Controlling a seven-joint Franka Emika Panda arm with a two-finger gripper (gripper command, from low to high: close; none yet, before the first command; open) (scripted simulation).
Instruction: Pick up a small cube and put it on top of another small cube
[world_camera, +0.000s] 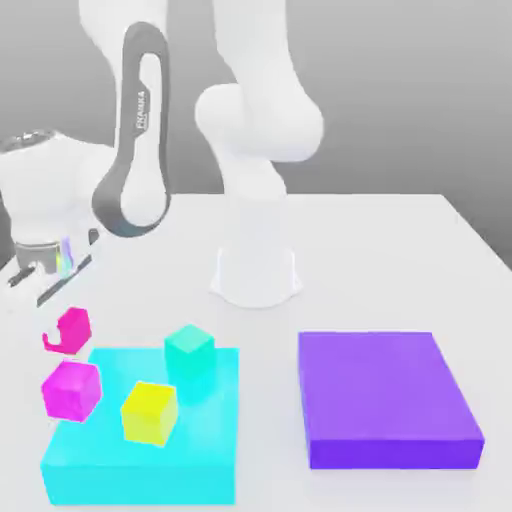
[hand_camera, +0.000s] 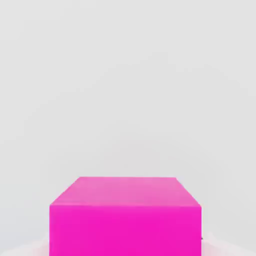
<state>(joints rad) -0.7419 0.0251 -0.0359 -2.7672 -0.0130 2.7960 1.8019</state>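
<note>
Four cubes: a pink cube (world_camera: 68, 328), a magenta cube (world_camera: 70, 389), a yellow cube (world_camera: 149, 411) and a teal cube (world_camera: 189, 349).
Pink cube place: at the exterior view's left, just beyond the far left corner of the cyan slab (world_camera: 200, 460), directly under the hand (world_camera: 55, 300). In the hand view the pink cube (hand_camera: 125, 220) sits close in and centred.
Other cubes: the yellow and teal ones stand on the cyan slab, and the magenta one is at its left edge. All three are apart from each other.
Hand state: pressed together, and it appears to be pinching the pink cube.
Done so far: the grasp looks made. Nothing is stacked on anything yet.
Left to do: lift the pink cube, carry it over one of the other three cubes, set it squarely on top, and let go.
Bystander: a purple slab (world_camera: 385, 398) lies on the counter (world_camera: 460, 240) well to the right, with nothing on it.
Hard to make out: the fingers blend into the pale counter, so their contact with the cube's sides is not plain.
Cut off: the pink cube shows an odd notched outline in the exterior view, partly covered. Whether it has left the counter I cannot tell.
</note>
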